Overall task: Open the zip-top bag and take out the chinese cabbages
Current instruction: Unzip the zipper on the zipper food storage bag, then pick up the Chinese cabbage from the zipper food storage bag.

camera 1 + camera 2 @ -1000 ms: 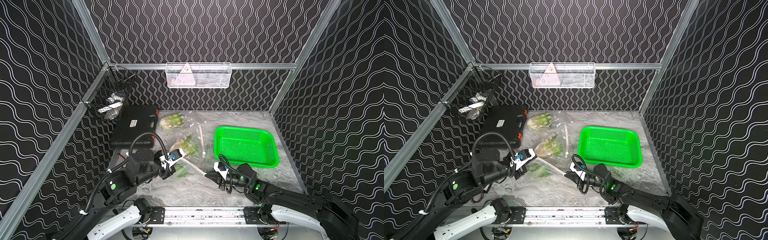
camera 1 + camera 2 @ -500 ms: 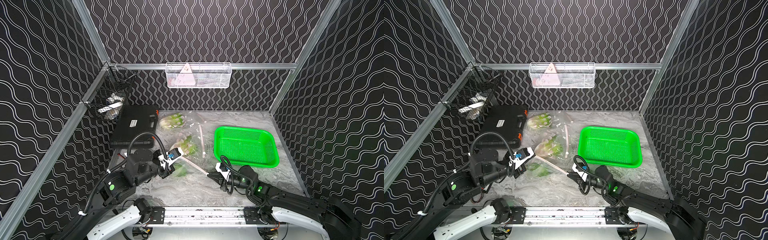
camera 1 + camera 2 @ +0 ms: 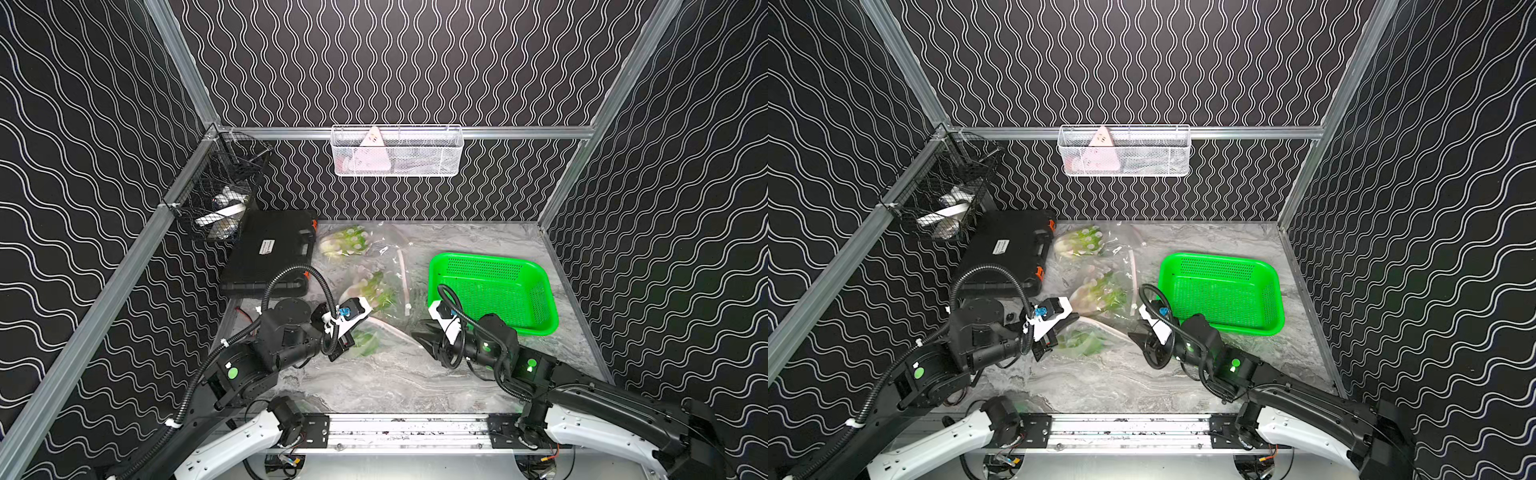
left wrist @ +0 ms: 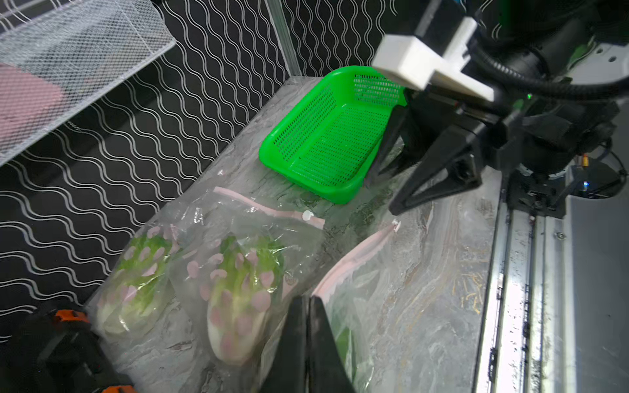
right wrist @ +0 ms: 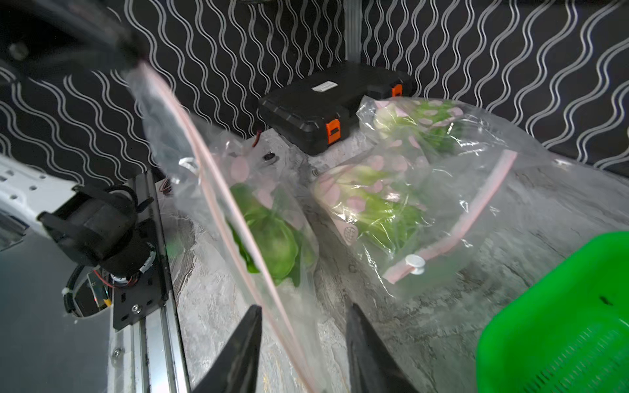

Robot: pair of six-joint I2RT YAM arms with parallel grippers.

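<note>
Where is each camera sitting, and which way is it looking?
Top views: high over the front rail, looking down toward the back wall; left arm and right arm show in both.
Left wrist: on the left arm, looking past the left gripper, shut on the near bag, toward the basket and right gripper.
Right wrist: on the right arm, looking between its open fingers toward the case.
Shared: both wrist views show the bagged cabbages.
</note>
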